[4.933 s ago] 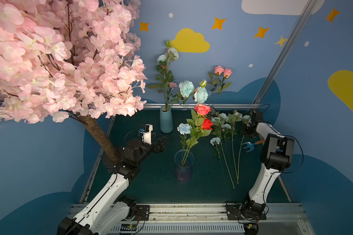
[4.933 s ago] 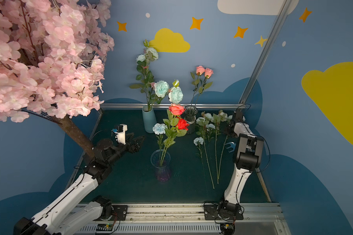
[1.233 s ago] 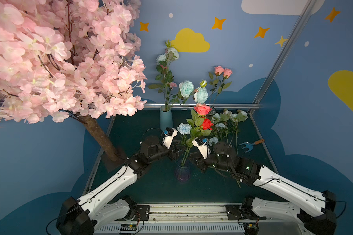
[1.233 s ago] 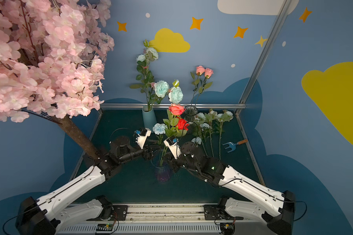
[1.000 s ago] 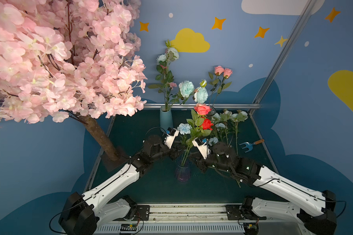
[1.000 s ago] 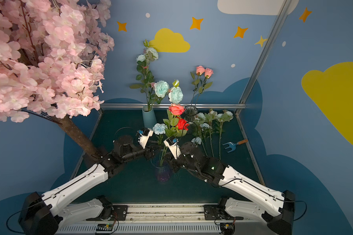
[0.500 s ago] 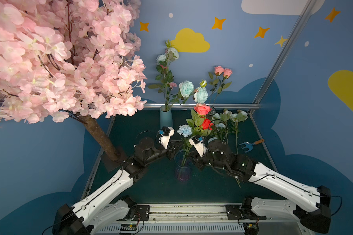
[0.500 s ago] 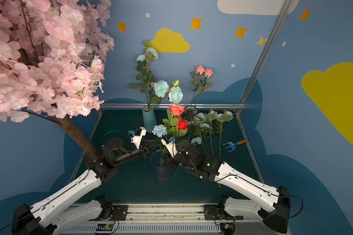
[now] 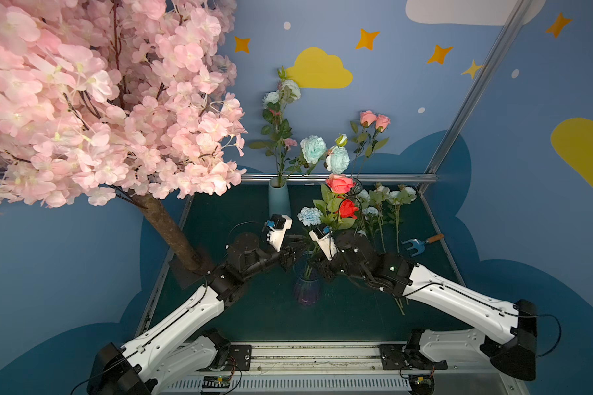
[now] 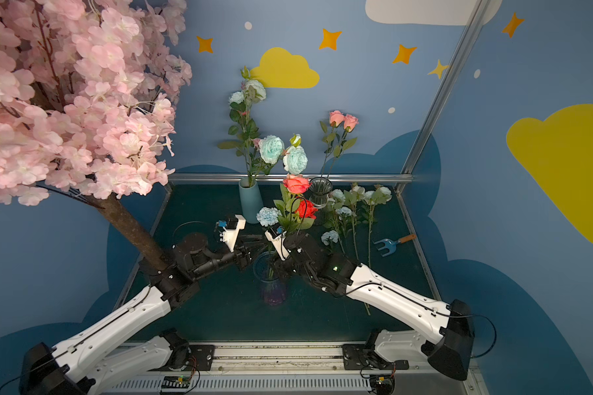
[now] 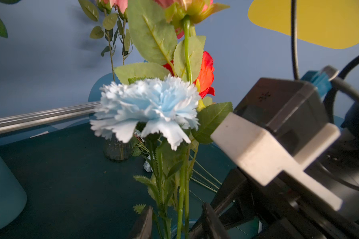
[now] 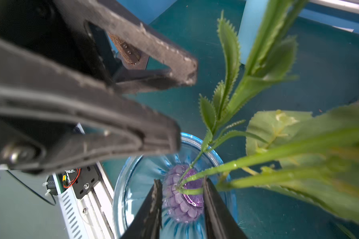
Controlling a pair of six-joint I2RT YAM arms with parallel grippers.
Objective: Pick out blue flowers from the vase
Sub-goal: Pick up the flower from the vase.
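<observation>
Left wrist cam: blue flower stem upright inside my left gripper, parted; right gripper parted too, nothing clamped.

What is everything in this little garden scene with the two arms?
Tree: one, pink blossoms, left side.
Tall vase: one, pale blue, back edge.
Pale blue flowers: several, in the tall vase.
Dark glass vase: one, back, holding two pink roses.
Glass vase: one, blue and purple, middle.
Blue flower: one, pale blue, in the middle glass vase.
Salmon rose, red rose: one each, same vase.
Loose blue flowers: several, pale, lying on the right.
Garden fork: one, blue, orange handle, far right.
Table: one, dark green.
Arms: two, white and black; left pincer and right pincer both open at the middle vase's stems.
</observation>
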